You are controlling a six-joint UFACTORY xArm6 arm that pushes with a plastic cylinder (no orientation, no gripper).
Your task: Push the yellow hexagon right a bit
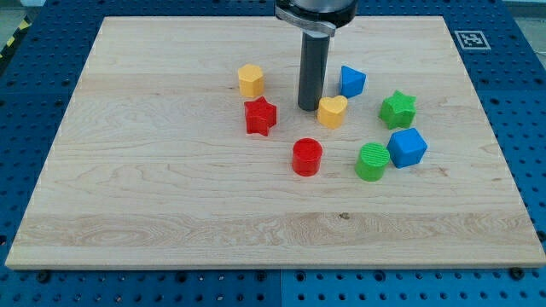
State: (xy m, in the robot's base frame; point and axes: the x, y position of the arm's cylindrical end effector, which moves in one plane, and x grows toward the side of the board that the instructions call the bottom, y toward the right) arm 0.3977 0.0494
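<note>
The yellow hexagon, a small six-sided plastic block, sits on the pale wooden board toward the view's upper middle, just above and to the left of a red star-shaped block. The arm ends in a straight dark rod with nothing to open or close, and the rod's tip rests at board level well to the view's right of the hexagon and slightly lower. That is the relation the coming move turns on: the hexagon lies to the left of the tip, so the tip stands on the wrong side for a rightward push. In my judgement it would need to travel round to the hexagon's left face, likely over the top of it rather than below, since the red star crowds the lower route.

A yellow heart-shaped block sits just beside the tip on its right, close enough that I cannot tell whether they touch.

Counting the pieces: two yellow blocks, the hexagon and the heart; two red, the star and a red cylinder; two blue, a blue angular block up top and a blue cube-like block lower right; two green, a green star and a green cylinder. Eight in all.
</note>
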